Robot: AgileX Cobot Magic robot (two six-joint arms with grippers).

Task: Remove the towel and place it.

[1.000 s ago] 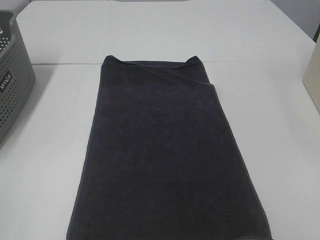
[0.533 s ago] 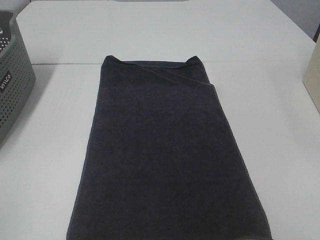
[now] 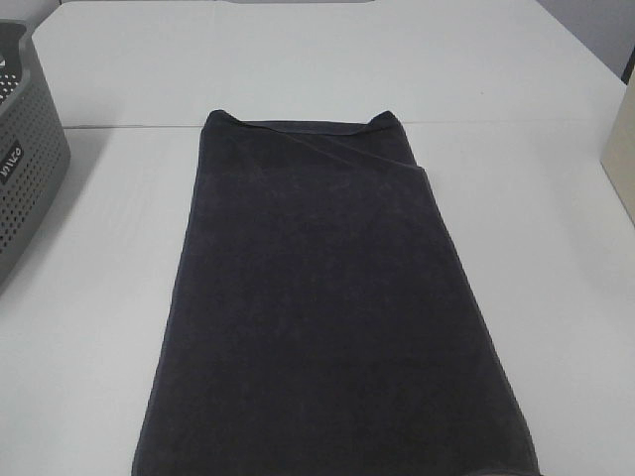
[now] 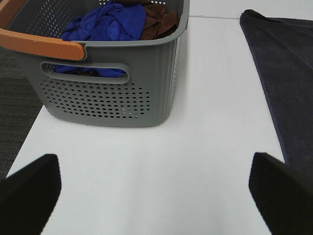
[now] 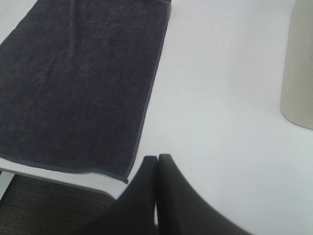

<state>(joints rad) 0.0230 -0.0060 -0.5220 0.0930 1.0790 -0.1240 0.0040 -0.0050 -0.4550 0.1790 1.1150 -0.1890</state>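
I've got the towel (image 3: 332, 307) lying flat mid-table, long axis 12 to 6, near hem just short of the table (image 3: 556, 258) front edge, so it looks placed. Left gripper (image 4: 155, 188) spread wide, holding nothing, over bare table btwn the basket (image 4: 110, 85) at 9 and the towel's side hem. Right gripper (image 5: 157, 164) pinched closed, empty, by the near corner. Bare table both sides; a beige container (image 5: 298, 68) stands at 3.

A gray perforated basket (image 4: 110, 78) with an orange handle (image 4: 41, 46) sits on the white tabletop (image 4: 195, 161), holding blue (image 4: 110, 24) and brown cloths (image 4: 159, 19). The dark towel (image 4: 288, 73) lies flat beside it, apart. The left gripper (image 4: 156, 196) hangs with jaws spread wide, empty.
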